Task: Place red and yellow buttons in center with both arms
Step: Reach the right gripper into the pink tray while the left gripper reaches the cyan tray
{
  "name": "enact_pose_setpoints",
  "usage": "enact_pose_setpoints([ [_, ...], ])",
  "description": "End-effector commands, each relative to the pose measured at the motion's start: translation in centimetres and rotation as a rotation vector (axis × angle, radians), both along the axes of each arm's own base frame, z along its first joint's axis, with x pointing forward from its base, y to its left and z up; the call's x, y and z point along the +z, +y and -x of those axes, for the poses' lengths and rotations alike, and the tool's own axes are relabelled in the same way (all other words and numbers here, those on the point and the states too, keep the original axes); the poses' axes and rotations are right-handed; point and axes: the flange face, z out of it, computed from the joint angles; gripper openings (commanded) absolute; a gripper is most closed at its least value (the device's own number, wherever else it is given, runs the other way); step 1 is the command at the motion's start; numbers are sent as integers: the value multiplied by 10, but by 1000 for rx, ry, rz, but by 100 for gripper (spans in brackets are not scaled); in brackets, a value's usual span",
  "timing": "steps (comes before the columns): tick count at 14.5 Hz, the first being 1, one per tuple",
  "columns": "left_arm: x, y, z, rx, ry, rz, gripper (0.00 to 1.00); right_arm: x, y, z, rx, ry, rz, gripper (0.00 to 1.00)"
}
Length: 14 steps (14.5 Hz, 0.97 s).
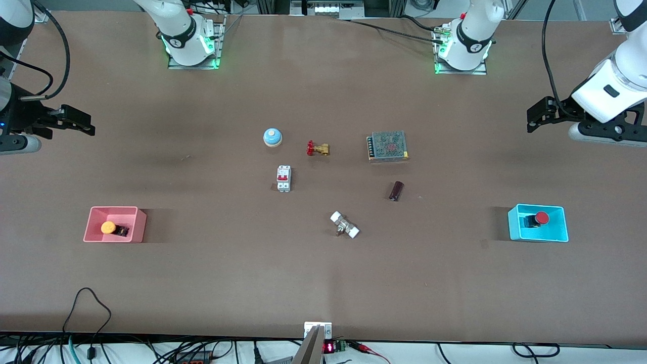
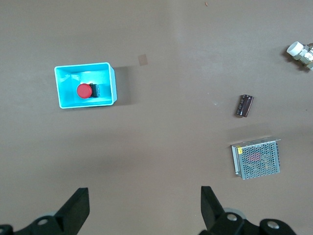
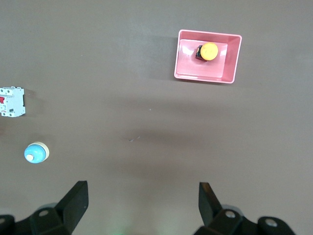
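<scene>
The red button [image 1: 539, 218] lies in the cyan tray [image 1: 553, 236] at the left arm's end of the table; it also shows in the left wrist view [image 2: 85, 91]. The yellow button [image 1: 109, 228] lies in the pink tray [image 1: 93, 224] at the right arm's end; it also shows in the right wrist view [image 3: 209, 51]. My left gripper [image 1: 535, 114] is open and empty, high above bare table [image 1: 323, 283] at its end [image 2: 145, 205]. My right gripper [image 1: 81, 123] is open and empty, high above bare table at its end [image 3: 143, 203].
In the middle of the table lie a blue-and-white dome bell [image 1: 272, 137], a brass valve with a red handle [image 1: 317, 148], a white circuit breaker [image 1: 283, 178], a mesh power supply [image 1: 387, 146], a dark cylinder [image 1: 396, 190] and a white-ended fitting [image 1: 344, 225].
</scene>
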Motion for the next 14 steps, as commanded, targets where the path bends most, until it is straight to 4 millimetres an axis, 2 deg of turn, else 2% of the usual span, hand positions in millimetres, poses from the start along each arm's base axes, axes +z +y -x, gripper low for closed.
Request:
enact_pose_setpoints([
  [1,5,-1,-2,-8,8,13,100,1,2,0,-5,7,5,100],
  [7,5,-2,-2,-10,9,13,100,0,-2,-2,-7,3,0,100],
  [10,4,-1,-3,-8,9,13,100,-23,-1,-15,8,38,14,100],
  [14,-10,0,-11,-5,26,12,100,-59,-12,-38,4,30,46,100],
])
